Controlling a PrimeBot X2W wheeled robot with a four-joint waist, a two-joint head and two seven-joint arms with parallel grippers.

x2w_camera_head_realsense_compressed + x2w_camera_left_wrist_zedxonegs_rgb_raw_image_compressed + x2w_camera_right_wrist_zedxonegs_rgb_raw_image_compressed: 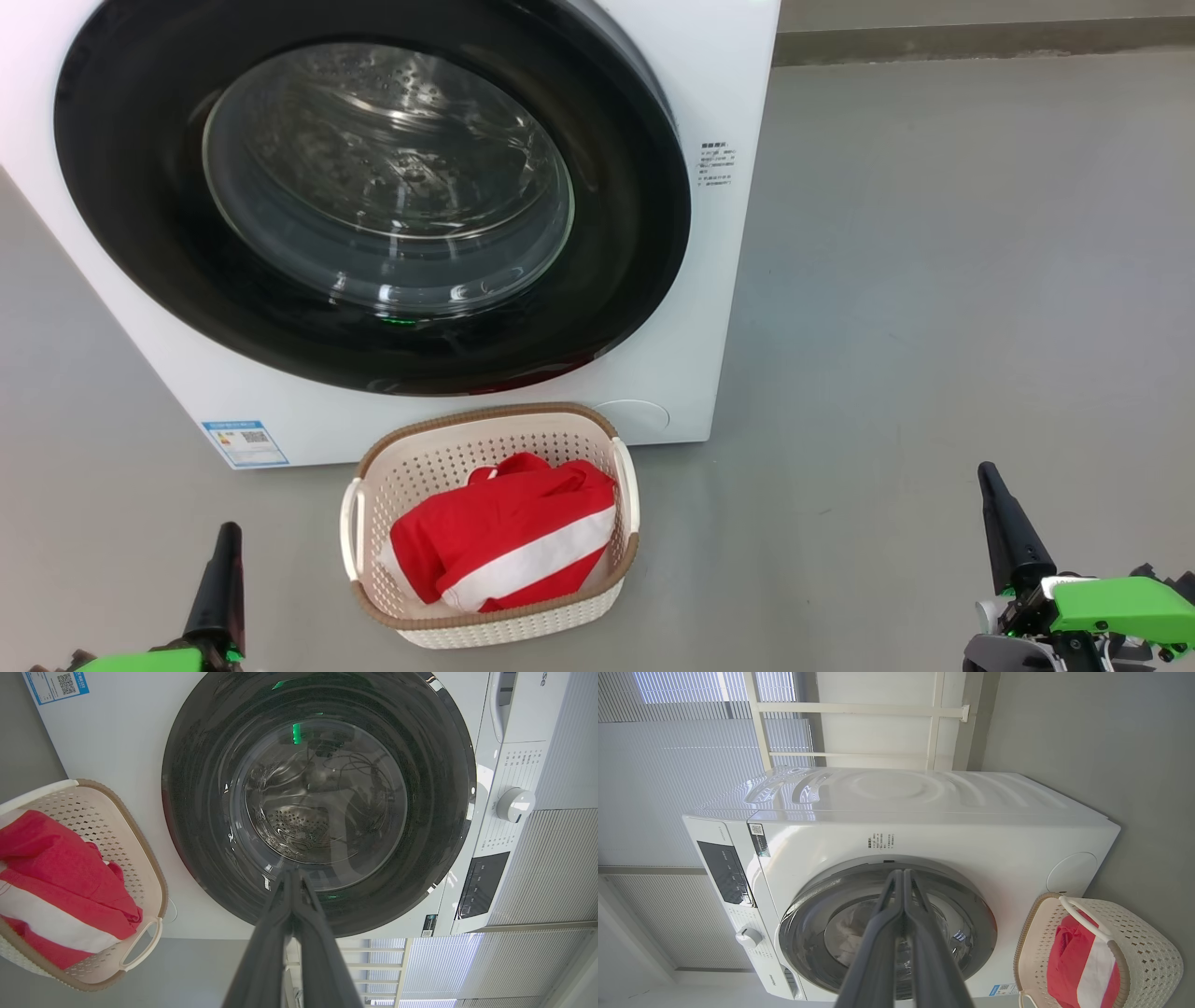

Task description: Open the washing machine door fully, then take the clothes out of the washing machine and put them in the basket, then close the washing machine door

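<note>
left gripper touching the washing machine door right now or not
Apart. In the head view the left gripper sits at the lower left, with bare grey floor between it and the washing machine door.

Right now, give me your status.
Left gripper and right gripper shut, empty. Washing machine door closed, clothes in basket. Nothing in the way.

A white boxy front-loading washing machine (719,280) stands on the grey floor (934,280). Its large round glossy black door (140,215) is closed, and the steel drum shows through the glass. Just before it, a cream perforated plastic basket (411,467) holds red garments (504,532) with a white stripe. The left tool (225,551) and right tool (991,495) flank the basket, well apart from it, each with its fingers together.
</note>
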